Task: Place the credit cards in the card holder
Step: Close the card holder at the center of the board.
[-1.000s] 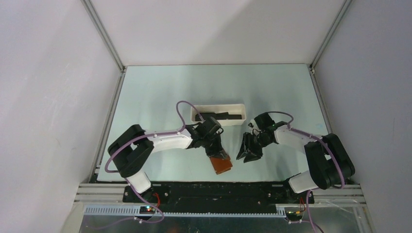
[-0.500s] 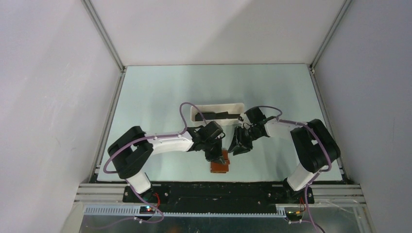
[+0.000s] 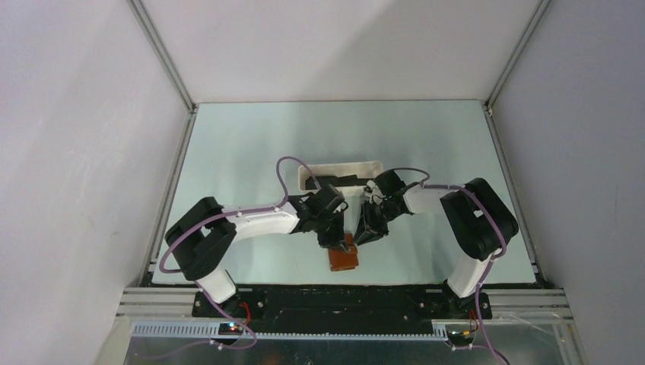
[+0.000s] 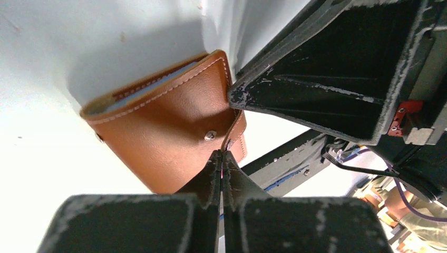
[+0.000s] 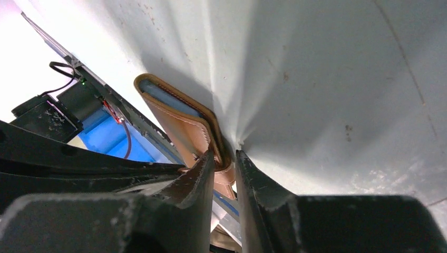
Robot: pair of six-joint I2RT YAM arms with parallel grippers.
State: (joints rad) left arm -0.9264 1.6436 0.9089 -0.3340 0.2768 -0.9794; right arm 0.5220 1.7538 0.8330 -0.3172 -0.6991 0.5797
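The brown leather folding wallet (image 4: 163,132) sits folded shut on the pale surface (image 3: 243,152), near its front edge. Pale blue lining shows at its mouth. The left end effector (image 4: 222,154) is clenched on its snap tab (image 4: 232,130). The right end effector (image 5: 224,152) straddles the wallet's rounded edge with jaws narrowly apart; I cannot tell whether they grip.

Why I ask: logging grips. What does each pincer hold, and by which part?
Left pincer pinches the card holder by its snap tab; right pincer straddles its edge, grip unclear.
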